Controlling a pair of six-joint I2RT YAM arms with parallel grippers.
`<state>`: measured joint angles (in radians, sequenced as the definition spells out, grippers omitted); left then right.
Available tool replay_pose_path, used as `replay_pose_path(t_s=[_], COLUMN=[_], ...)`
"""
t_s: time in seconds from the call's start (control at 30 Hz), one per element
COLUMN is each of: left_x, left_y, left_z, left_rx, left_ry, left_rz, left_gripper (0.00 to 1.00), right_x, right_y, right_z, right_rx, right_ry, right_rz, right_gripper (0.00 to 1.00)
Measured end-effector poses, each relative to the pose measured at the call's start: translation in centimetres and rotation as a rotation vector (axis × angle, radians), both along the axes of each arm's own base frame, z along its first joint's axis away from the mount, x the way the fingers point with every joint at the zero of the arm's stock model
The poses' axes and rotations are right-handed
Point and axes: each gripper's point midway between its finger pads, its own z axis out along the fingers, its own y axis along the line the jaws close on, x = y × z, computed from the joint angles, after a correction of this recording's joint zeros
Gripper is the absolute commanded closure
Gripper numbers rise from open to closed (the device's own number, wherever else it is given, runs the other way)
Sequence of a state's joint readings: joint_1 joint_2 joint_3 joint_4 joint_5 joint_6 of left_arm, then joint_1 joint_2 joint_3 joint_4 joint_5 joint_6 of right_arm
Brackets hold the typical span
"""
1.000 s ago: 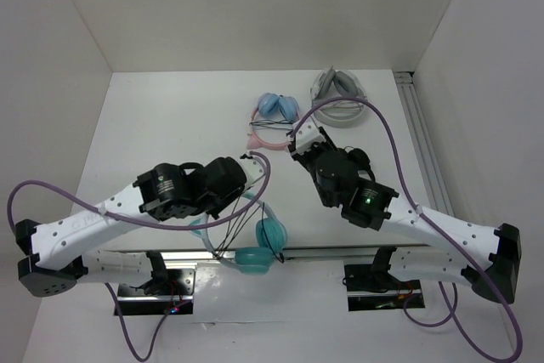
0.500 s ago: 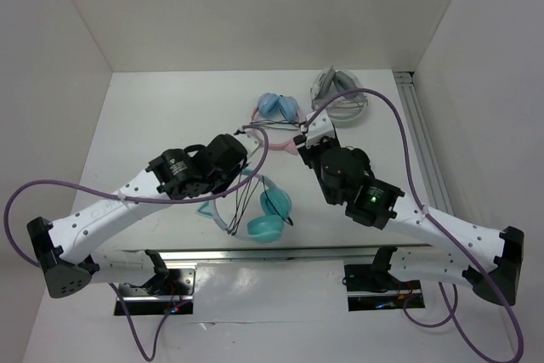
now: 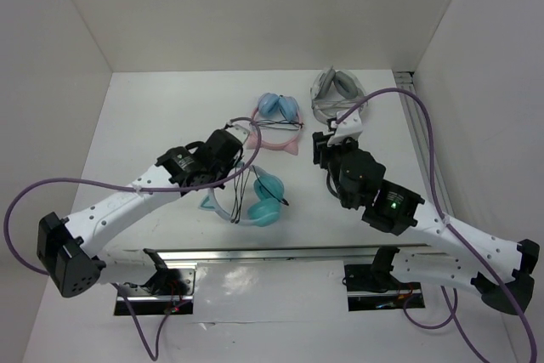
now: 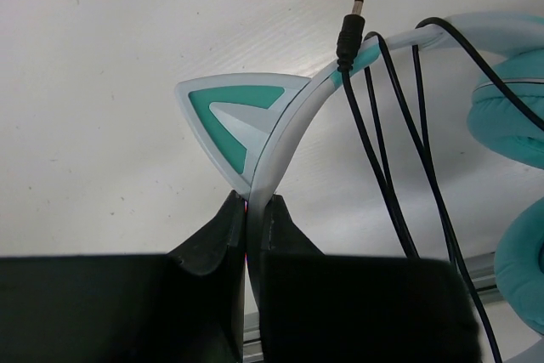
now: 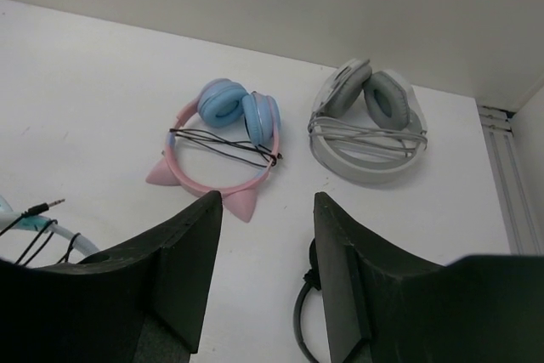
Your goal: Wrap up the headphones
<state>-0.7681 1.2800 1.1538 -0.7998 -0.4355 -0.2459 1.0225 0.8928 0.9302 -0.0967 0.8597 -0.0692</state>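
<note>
The teal headphones (image 3: 259, 200) are held up over the table's middle, their thin black cable (image 4: 387, 159) looped several times round the white-teal headband (image 4: 289, 133), plug (image 4: 350, 27) sticking up. My left gripper (image 4: 252, 206) is shut on the headband just below a cat ear (image 4: 229, 116); in the top view it (image 3: 229, 152) sits at the band's upper left. My right gripper (image 5: 268, 210) is open and empty, to the right of the headphones (image 3: 327, 144). The band's end and plug show at the right wrist view's left edge (image 5: 34, 220).
Pink-banded blue-cupped cat-ear headphones (image 3: 276, 121) (image 5: 225, 138) lie behind the teal pair. Grey-white headphones (image 3: 337, 91) (image 5: 370, 121) lie at the back right. Small black headphones (image 5: 306, 312) lie under my right gripper. A metal rail (image 3: 421, 142) runs along the right edge.
My left gripper has carried the teal headphones away from the near edge toward the table's middle. My right gripper has risen a little.
</note>
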Motion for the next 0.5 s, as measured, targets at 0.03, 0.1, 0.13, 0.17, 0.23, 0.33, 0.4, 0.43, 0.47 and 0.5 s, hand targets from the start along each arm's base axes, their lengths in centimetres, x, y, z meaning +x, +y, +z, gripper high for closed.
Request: replay_pose_path(t_s=[0.03, 0.1, 0.13, 0.17, 0.23, 0.33, 0.4, 0.43, 0.47, 0.5], left_x=[0.1, 0.3, 0.4, 0.6, 1.1, 2.2, 3.2, 3.7, 4.1, 4.4], left_y=[0.0, -0.7, -1.1, -1.6, -2.4, -3.8, -4.7, -5.2, -5.6, -6.0], left_z=[0.3, 0.9, 1.1, 1.3, 1.4, 0.6, -0.7, -1.7, -2.7, -3.7], left_rx=[-0.017, -0.066, -0.091, -0.113, -0.149, -0.175, -0.173, -0.171, -0.170, -0.171], left_ry=[-0.010, -0.032, -0.044, -0.056, -0.073, -0.080, -0.075, -0.071, -0.067, -0.059], left_rz=[0.007, 0.015, 0.021, 0.023, 0.034, 0.047, 0.053, 0.056, 0.059, 0.065], left_gripper=[1.00, 1.00, 1.00, 1.00, 1.00, 1.00, 1.00, 1.00, 1.00, 1.00], right_x=[0.0, -0.1, -0.1, -0.1, -0.2, -0.6, -1.0, -1.3, -1.5, -1.9], right_y=[0.0, 0.0, 0.1, 0.1, 0.1, -0.1, -0.4, -0.7, -0.9, -1.2], right_z=[-0.1, -0.3, -0.5, -0.6, -0.9, -0.9, -0.5, -0.2, 0.0, 0.3], right_rx=[0.001, 0.003, 0.006, 0.010, 0.024, 0.076, 0.121, 0.143, 0.166, 0.193], right_ry=[0.003, 0.014, 0.019, 0.025, 0.038, 0.051, 0.051, 0.050, 0.050, 0.049], right_rz=[0.001, 0.002, 0.003, 0.004, 0.003, 0.003, 0.006, 0.010, 0.017, 0.024], right_gripper=[0.45, 0.45, 0.44, 0.42, 0.39, 0.10, 0.00, 0.00, 0.00, 0.00])
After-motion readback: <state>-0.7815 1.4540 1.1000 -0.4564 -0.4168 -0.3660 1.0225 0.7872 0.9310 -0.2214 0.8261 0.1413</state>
